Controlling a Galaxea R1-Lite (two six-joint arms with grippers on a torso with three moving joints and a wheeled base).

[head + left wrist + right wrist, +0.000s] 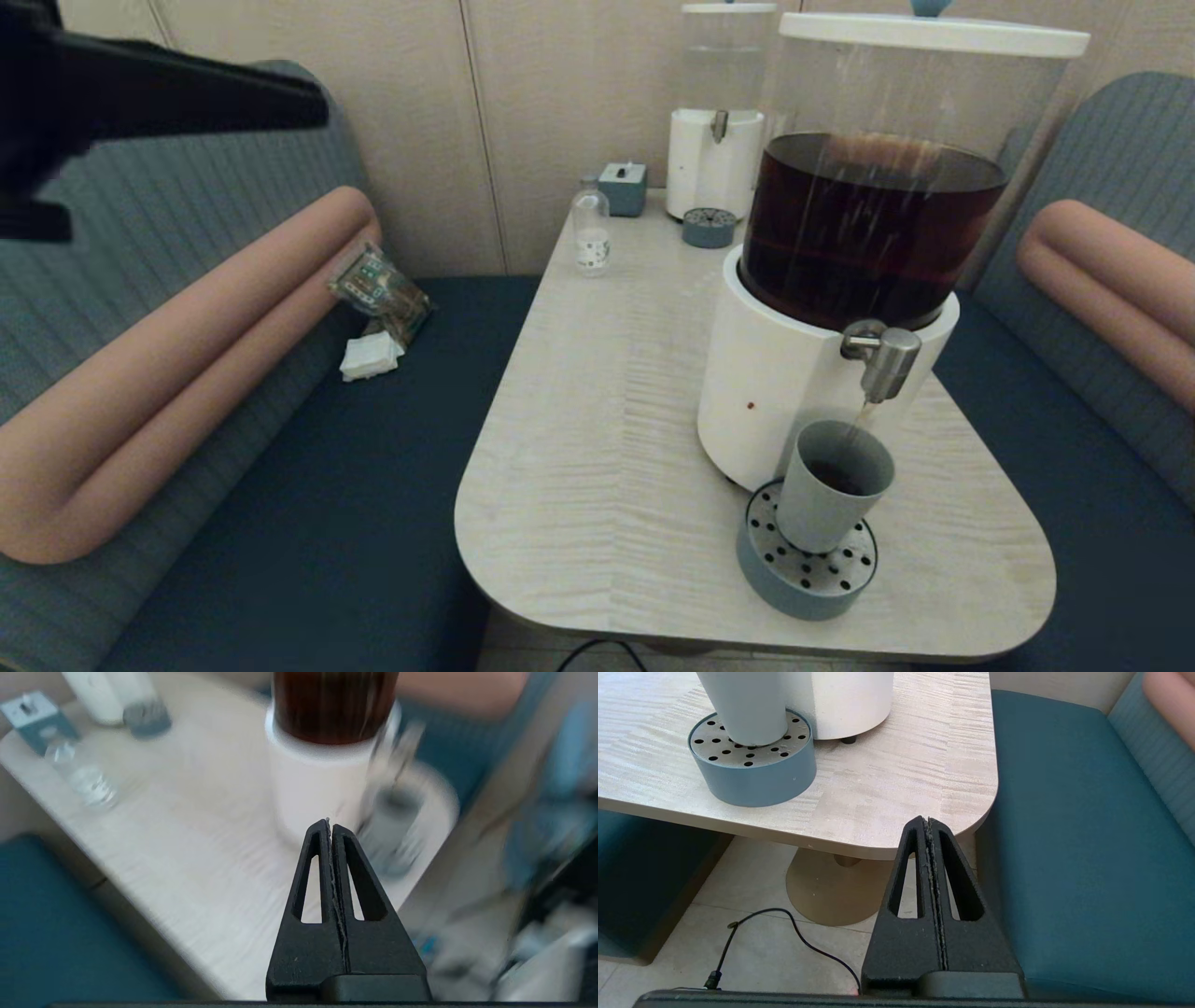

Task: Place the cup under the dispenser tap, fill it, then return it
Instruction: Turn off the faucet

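The grey-blue cup (826, 504) stands on the perforated drip tray (794, 581), directly under the steel dispenser tap (887, 362). A thin brown stream runs from the tap into the cup, and dark liquid shows at its bottom. My left gripper (322, 107) is shut and empty, raised high at the left over the bench, far from the cup; its wrist view looks down on the cup (390, 816). My right gripper (928, 822) is shut and empty, low beside the table's near right corner, short of the cup (747, 709) and tray (752, 777).
At the back of the table (597, 448) stand a narrower dispenser (717, 159), its small tray (709, 227), a grey-blue box (623, 187) and a clear bottle (590, 233). Packets (378, 289) and napkins (371, 355) lie on the left bench. A cable (794, 933) runs across the floor.
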